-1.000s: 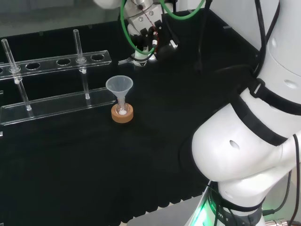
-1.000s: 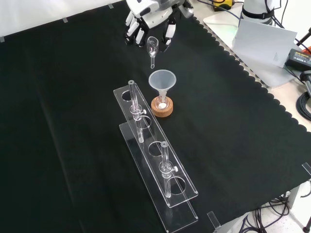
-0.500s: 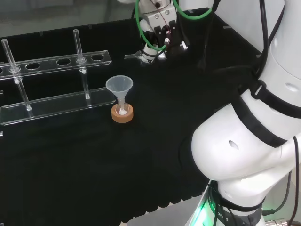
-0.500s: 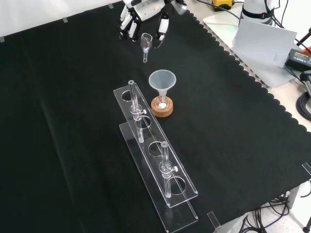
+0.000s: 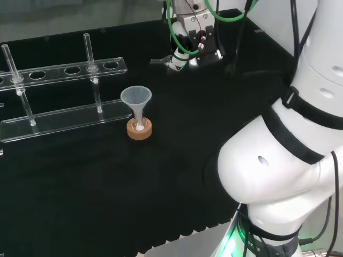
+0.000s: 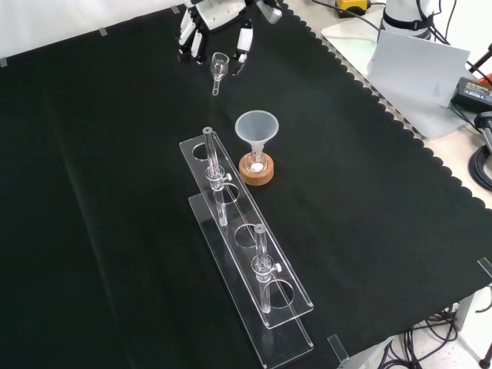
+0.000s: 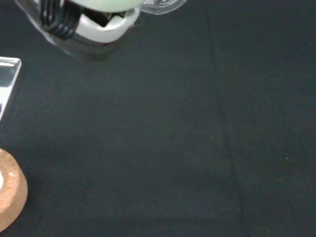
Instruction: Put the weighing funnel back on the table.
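The weighing funnel (image 6: 218,69), a small clear scoop with a short stem, hangs above the cloth at the far end of the bench in the front view, stem pointing toward the rack. My hand (image 6: 215,27) comes in from the top of that view, its fingers (image 6: 243,48) curled and pinching the scoop's bowl. In the head view the hand (image 5: 185,51) is at the top centre, with the weighing funnel's stem (image 5: 159,61) sticking out to its left. The wrist view shows a blurred white part of the hand (image 7: 98,22) and a clear edge of the weighing funnel (image 7: 163,5).
The big funnel (image 6: 257,131) stands in a small flask on a cork ring (image 6: 256,171) mid-cloth. A clear rack (image 6: 246,254) with two glass tubes runs toward the front view's bottom. The cork ring (image 7: 9,195) and a rack corner (image 7: 7,81) edge the wrist view.
The hand has carried the weighing funnel away from the big funnel, up and left in the front view, rightward in the head view. The grip is unchanged.
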Controlling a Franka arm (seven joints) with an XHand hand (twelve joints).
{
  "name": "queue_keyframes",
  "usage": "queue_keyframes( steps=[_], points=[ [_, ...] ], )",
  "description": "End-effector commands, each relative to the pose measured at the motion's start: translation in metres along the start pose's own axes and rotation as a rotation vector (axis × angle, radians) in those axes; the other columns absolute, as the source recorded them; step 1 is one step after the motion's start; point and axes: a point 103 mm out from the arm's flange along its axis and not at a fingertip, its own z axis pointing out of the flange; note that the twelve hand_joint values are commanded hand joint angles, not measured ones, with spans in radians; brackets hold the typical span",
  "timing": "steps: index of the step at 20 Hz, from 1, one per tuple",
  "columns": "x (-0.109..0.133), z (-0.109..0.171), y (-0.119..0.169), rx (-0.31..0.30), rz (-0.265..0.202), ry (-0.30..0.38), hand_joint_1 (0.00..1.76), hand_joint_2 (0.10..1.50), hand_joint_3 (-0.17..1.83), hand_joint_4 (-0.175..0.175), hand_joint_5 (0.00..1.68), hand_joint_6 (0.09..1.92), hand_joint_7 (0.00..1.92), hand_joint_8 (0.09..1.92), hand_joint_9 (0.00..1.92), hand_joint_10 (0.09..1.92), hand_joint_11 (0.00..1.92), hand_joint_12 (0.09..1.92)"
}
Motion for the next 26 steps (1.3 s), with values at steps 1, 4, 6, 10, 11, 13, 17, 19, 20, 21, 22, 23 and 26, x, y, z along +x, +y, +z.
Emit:
queue_keyframes(
  steps=[1, 4, 6, 10, 11, 13, 17, 19, 20, 21, 22, 23, 26],
  points=[
    [-0.014, 0.015, 0.027, 0.016, 0.002, 0.02, 1.08, 0.71, 0.67, 0.175, 1.15, 0.9, 0.54, 0.64, 0.94, 0.36, 0.81, 1.09],
    [-0.016, 0.023, 0.038, 0.026, -0.002, 0.026, 1.08, 0.71, 0.67, 0.175, 1.15, 0.9, 0.54, 0.64, 0.95, 0.36, 0.81, 1.09],
    [-0.016, 0.029, 0.045, 0.033, -0.007, 0.029, 1.08, 0.71, 0.67, 0.175, 1.15, 0.9, 0.54, 0.64, 0.95, 0.36, 0.81, 1.09],
    [-0.013, 0.045, 0.059, 0.047, -0.02, 0.037, 1.08, 0.71, 0.67, 0.175, 1.15, 0.9, 0.54, 0.64, 0.95, 0.35, 0.81, 1.08],
    [-0.012, 0.05, 0.062, 0.054, -0.025, 0.04, 1.08, 0.71, 0.67, 0.175, 1.15, 0.9, 0.54, 0.64, 0.95, 0.35, 0.81, 1.08],
    [-0.011, 0.06, 0.068, 0.066, -0.038, 0.044, 1.08, 0.71, 0.67, 0.175, 1.15, 0.9, 0.54, 0.64, 0.95, 0.35, 0.81, 1.08],
    [-0.007, 0.081, 0.077, 0.088, -0.052, 0.058, 1.08, 0.71, 0.67, 0.175, 1.15, 0.9, 0.54, 0.64, 0.95, 0.35, 0.81, 1.08],
    [-0.005, 0.091, 0.08, 0.086, -0.07, 0.068, 1.08, 0.71, 0.67, 0.175, 1.15, 0.9, 0.54, 0.64, 0.95, 0.35, 0.81, 1.08],
    [-0.005, 0.096, 0.082, 0.09, -0.075, 0.069, 1.08, 0.71, 0.67, 0.175, 1.15, 0.9, 0.54, 0.64, 0.95, 0.35, 0.81, 1.08],
    [-0.004, 0.1, 0.084, 0.095, -0.079, 0.072, 1.08, 0.71, 0.67, 0.175, 1.15, 0.9, 0.54, 0.64, 0.95, 0.35, 0.81, 1.08],
    [-0.004, 0.105, 0.086, 0.101, -0.083, 0.075, 1.08, 0.71, 0.67, 0.175, 1.15, 0.9, 0.54, 0.64, 0.95, 0.35, 0.81, 1.08],
    [-0.003, 0.109, 0.088, 0.105, -0.086, 0.078, 1.08, 0.71, 0.67, 0.175, 1.15, 0.9, 0.54, 0.64, 0.95, 0.35, 0.81, 1.08],
    [-0.002, 0.119, 0.094, 0.113, -0.096, 0.081, 1.08, 0.71, 0.67, 0.175, 1.15, 0.9, 0.54, 0.64, 0.95, 0.35, 0.81, 1.08]
  ],
)
